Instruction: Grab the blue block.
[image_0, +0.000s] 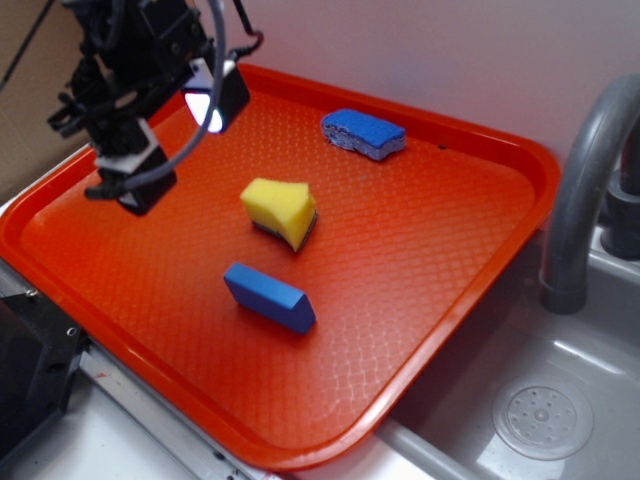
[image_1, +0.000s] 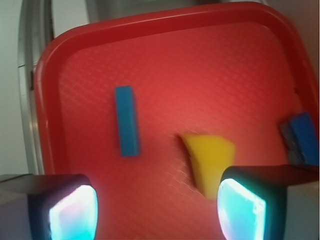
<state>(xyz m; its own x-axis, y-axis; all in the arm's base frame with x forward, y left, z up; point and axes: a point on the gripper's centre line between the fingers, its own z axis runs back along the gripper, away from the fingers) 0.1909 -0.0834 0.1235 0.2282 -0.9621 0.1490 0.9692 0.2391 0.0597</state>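
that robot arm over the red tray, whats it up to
The robot's gripper hangs open above the far-left part of the red tray, holding nothing. It is after the yellow sponge; the blue block lies untouched near the tray's front edge. The yellow sponge sits mid-tray between the arm and the block's side, and a blue sponge rests near the back rim. A grey sink with a faucet is beside the tray.

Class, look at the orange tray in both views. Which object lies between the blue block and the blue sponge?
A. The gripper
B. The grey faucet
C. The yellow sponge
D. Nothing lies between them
C. In the exterior view the yellow sponge sits mid-tray, with the blue block nearer the front rim and the blue sponge toward the back; the open gripper hangs off to the side, holding nothing.
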